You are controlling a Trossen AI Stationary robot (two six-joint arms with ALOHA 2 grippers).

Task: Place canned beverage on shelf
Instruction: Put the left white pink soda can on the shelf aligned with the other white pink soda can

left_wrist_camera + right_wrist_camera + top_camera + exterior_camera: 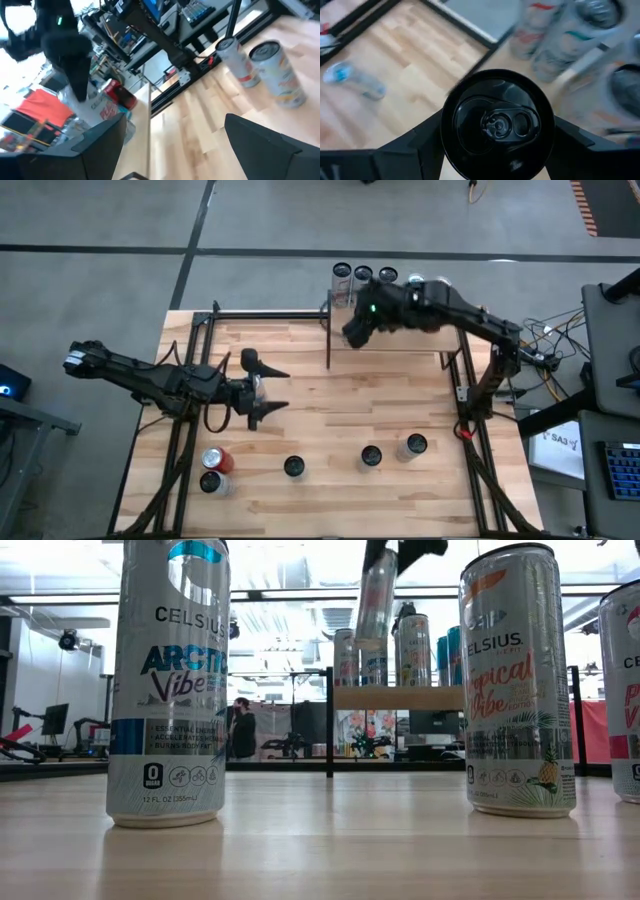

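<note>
My right gripper [358, 330] is shut on a slim silver can with a black top [497, 122]. It holds the can [376, 595] in the air above the left end of the shelf. The shelf [400, 697] is a small light-wood board on thin black posts at the table's far edge [410, 340]. Several cans [363, 275] stand upright on it. My left gripper [265, 387] is open and empty, hovering over the table's left middle. My right gripper pinches the can's upper side wall [445, 125], just under the black rim, between its two fingers [420, 142]. The fingers come from above and point down, one on either side of the can. The can [376, 595] hangs below them, slightly tilted and clear of the shelf.
Several cans stand on the table's near part: a red one [217, 459] with another [211, 482] at the near left, and three more [293, 467], [371, 456], [415, 445]. Two of them loom in the low view [168, 680], [515, 680]. Black frame rails [180, 440] run along both sides.
</note>
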